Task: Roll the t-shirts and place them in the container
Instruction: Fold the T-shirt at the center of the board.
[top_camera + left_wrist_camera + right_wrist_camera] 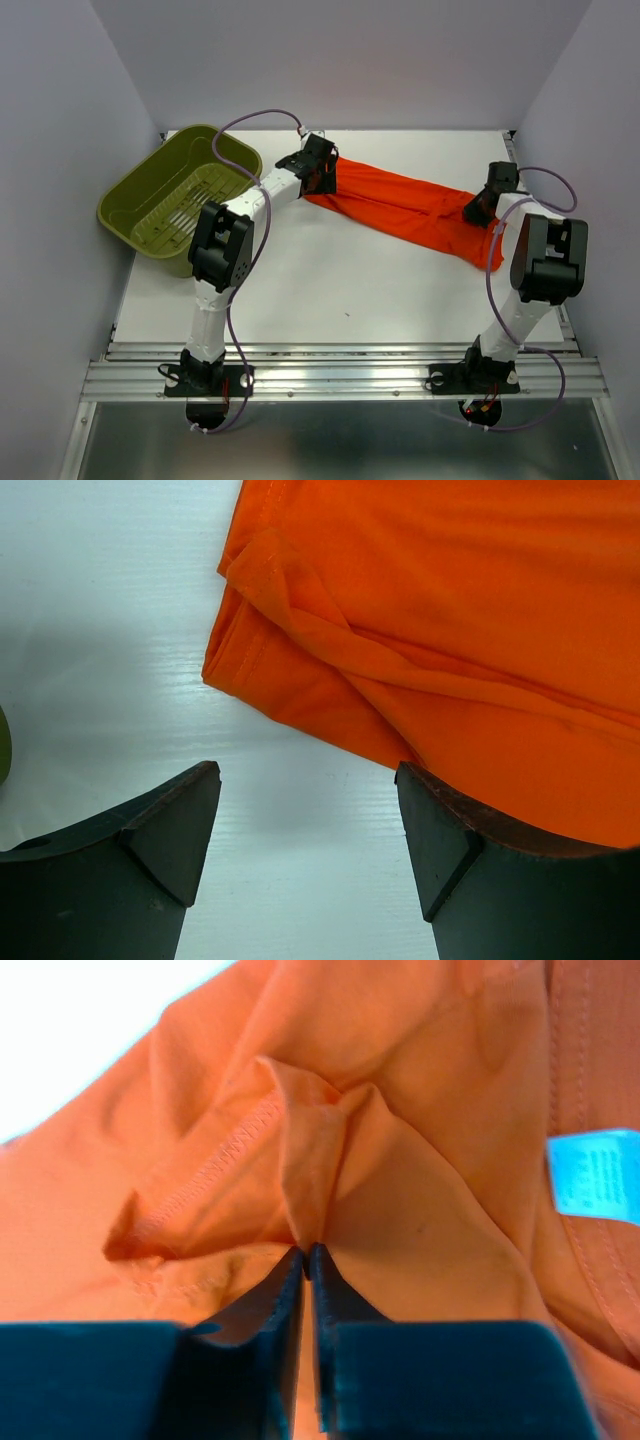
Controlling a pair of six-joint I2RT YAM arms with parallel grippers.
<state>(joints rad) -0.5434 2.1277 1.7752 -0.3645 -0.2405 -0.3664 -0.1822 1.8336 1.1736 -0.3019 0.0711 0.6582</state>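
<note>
The orange-red t-shirt (pixel 410 208) lies folded into a long strip across the far half of the white table (pixel 330 290), from upper left to lower right. My left gripper (pixel 322 182) is open at the strip's left end; in the left wrist view its jaws stand wide apart over bare table, the shirt's folded corner (pixel 300 660) just ahead and cloth below the right finger. My right gripper (pixel 478 212) is at the strip's right end, shut on a pinched fold of the shirt (pixel 310 1190). A light blue label (pixel 595 1172) shows on the cloth.
An olive-green slotted plastic basket (pixel 180 195) sits tilted at the table's far left corner, close to the left arm. Grey walls enclose the table on three sides. A metal rail (pixel 340 375) runs along the near edge.
</note>
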